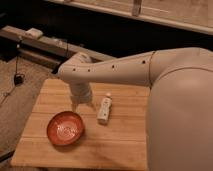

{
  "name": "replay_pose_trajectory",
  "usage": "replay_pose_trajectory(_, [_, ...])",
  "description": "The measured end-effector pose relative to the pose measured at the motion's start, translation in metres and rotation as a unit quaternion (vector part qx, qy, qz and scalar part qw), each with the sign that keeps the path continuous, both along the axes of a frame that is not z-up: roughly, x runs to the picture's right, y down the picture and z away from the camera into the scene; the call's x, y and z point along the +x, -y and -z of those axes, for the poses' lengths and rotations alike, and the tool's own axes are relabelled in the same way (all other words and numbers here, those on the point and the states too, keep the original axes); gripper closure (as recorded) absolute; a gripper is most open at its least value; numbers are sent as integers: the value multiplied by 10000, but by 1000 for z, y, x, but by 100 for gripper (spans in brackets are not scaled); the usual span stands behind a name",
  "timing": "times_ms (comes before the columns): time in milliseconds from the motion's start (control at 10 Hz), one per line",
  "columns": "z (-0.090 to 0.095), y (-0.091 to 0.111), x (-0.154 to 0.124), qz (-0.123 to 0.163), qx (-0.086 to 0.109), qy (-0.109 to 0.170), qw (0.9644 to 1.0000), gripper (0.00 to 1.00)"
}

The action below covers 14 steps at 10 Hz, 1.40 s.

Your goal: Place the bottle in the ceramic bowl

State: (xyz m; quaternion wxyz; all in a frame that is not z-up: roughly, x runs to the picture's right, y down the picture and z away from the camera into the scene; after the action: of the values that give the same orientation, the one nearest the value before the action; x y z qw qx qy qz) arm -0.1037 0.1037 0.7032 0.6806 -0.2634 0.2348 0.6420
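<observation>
The wooden bench (125,145) carried two things, and the big white arm (115,70) of the robot reached across it from the right side. The bottle (104,108) lay flat on the wood near the middle of the bench, with its narrow cap pointing to the far edge. It was outside the ceramic bowl (65,128), near it but not touching. The bowl stood closer to the front corner, upright, and nothing lay inside it. The gripper (83,104) hung down from the bent wrist, well above the bench, just beside the bottle and just behind the far rim of the bowl. It held nothing that I could see, and I could not tell if it was wide or narrow. Behind the bench the floor was dark.
</observation>
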Motion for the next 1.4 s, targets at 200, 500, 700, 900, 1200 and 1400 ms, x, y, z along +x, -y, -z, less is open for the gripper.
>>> replay_pose_trajectory(200, [-2,3,6,-23,55,-77,10000,35])
replay_pose_trajectory(500, [-24,26,41,-66,222,-345,9991,35])
replay_pose_trajectory(700, [-52,34,79,-76,268,-541,9981,35])
replay_pose_trajectory(900, [-84,24,103,-175,279,-594,9977,35])
replay_pose_trajectory(1200, [-120,8,126,-444,193,-468,9977,35])
replay_pose_trajectory(1400, [-133,3,128,-562,75,-387,9976,35])
